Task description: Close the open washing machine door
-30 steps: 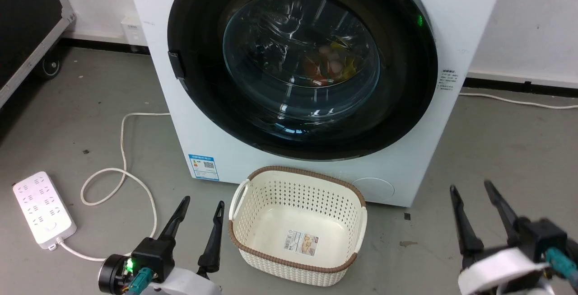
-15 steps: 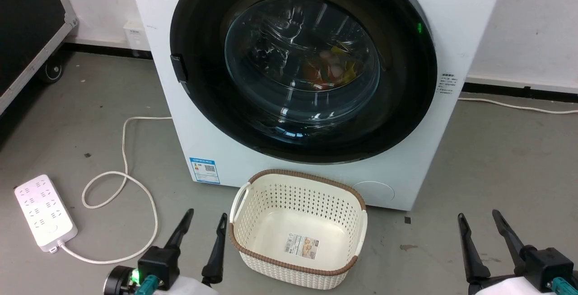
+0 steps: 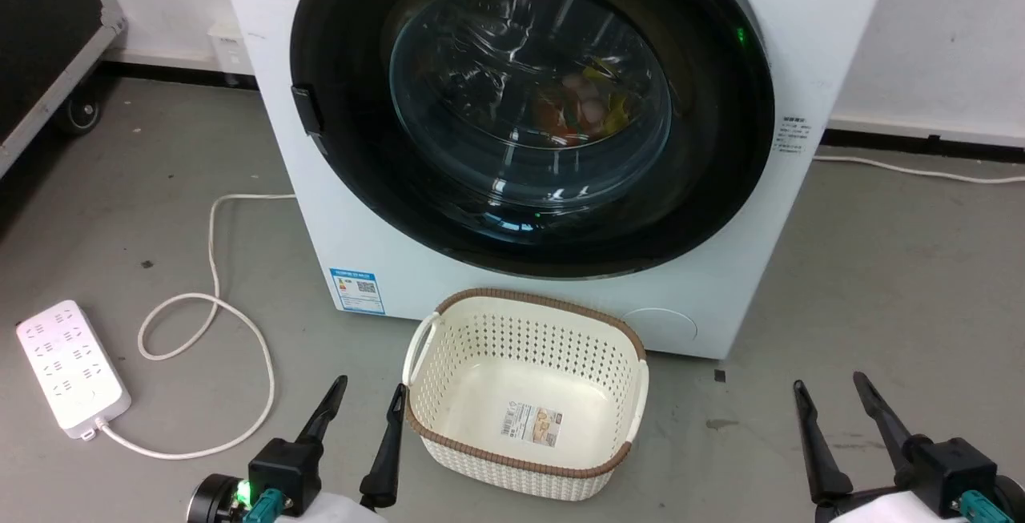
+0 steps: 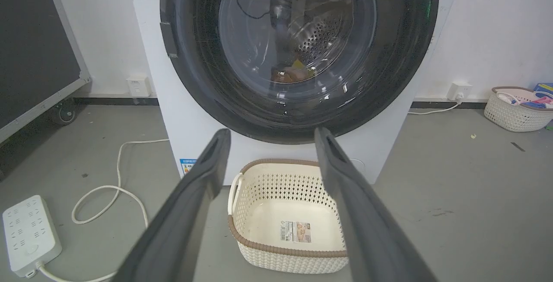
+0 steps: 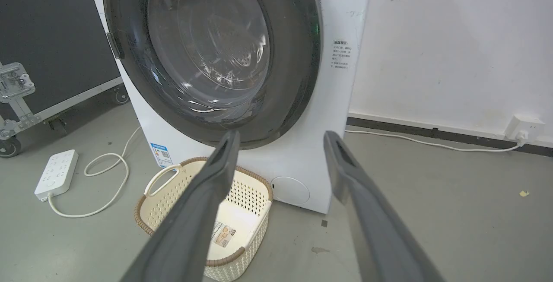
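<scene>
The washing machine (image 3: 809, 18) is a white box straight ahead. The washing machine door (image 3: 721, 154), with its glossy black rim and bulging glass window (image 3: 528, 90), lies flat against the machine's front. Its latch tab (image 3: 307, 110) is on the left edge, and coloured laundry shows through the glass. My left gripper (image 3: 369, 384) is open low on the left, well short of the door. My right gripper (image 3: 828, 381) is open low on the right. The left wrist view has the door (image 4: 402, 57) beyond my open fingers (image 4: 207, 174). The right wrist view has the door (image 5: 298, 57) past my fingers (image 5: 345, 174).
A cream perforated basket (image 3: 524, 300) with a brown rim stands on the floor in front of the machine, between my grippers. A white power strip (image 3: 70, 367) and its looped cable (image 3: 212, 267) lie to the left. A black wheeled case (image 3: 40, 26) stands far left. Another basket (image 4: 514, 109) sits far right.
Both grippers have sunk lower in the head view, the right one most. The whole picture shifted a little. The door looks the same.
</scene>
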